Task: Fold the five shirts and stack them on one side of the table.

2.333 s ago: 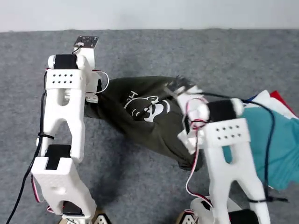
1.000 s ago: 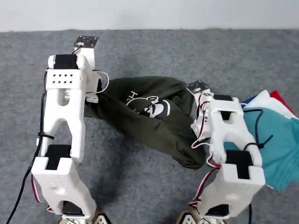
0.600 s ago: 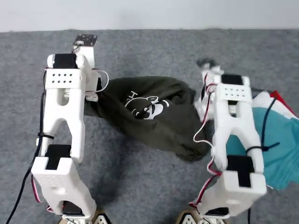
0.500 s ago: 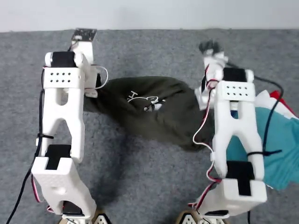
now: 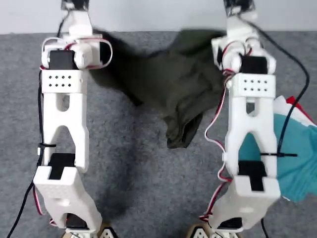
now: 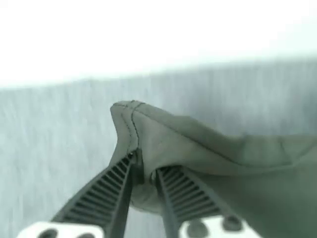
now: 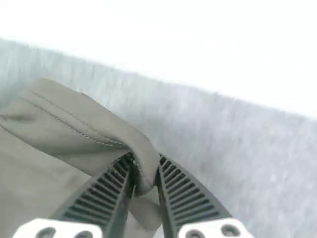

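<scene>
At the far edge of the grey table (image 5: 138, 198), my left gripper (image 6: 145, 167) and right gripper (image 7: 144, 162) each clamp a corner of the dark olive cotton shirt (image 5: 178, 94), unfolded between them; the teal, white and red shirt heap (image 5: 297, 153) waits, apparently nothing stacked yet

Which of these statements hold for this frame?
1. The left pincer is shut on the green shirt. True.
2. The right pincer is open, off the green shirt. False: it is shut on an edge of it.
3. The green shirt lies folded flat mid-table. False: it is crumpled and held between both pincers near the table's far edge.
4. A teal shirt lies beside the right arm. True.
</scene>
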`<move>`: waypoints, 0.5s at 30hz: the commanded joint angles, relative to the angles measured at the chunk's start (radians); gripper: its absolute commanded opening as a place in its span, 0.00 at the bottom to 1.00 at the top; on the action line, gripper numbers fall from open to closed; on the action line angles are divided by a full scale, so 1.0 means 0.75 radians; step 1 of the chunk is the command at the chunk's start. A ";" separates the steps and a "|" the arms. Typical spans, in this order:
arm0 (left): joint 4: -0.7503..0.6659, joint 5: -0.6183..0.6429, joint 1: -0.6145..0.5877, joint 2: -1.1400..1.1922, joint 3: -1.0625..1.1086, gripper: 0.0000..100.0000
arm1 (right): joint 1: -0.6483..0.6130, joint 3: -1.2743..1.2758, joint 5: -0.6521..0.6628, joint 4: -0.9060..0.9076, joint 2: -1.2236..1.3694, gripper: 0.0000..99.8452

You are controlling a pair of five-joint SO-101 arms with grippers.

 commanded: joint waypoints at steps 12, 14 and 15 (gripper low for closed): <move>-0.145 0.002 0.049 0.080 -0.474 0.01 | -0.026 -1.217 -0.063 0.337 0.326 0.01; 0.014 0.002 0.047 0.080 -0.474 0.01 | -0.026 -1.209 -0.070 0.482 0.355 0.01; 0.106 0.002 0.047 0.080 -0.474 0.01 | -0.026 -1.209 -0.068 0.570 0.363 0.01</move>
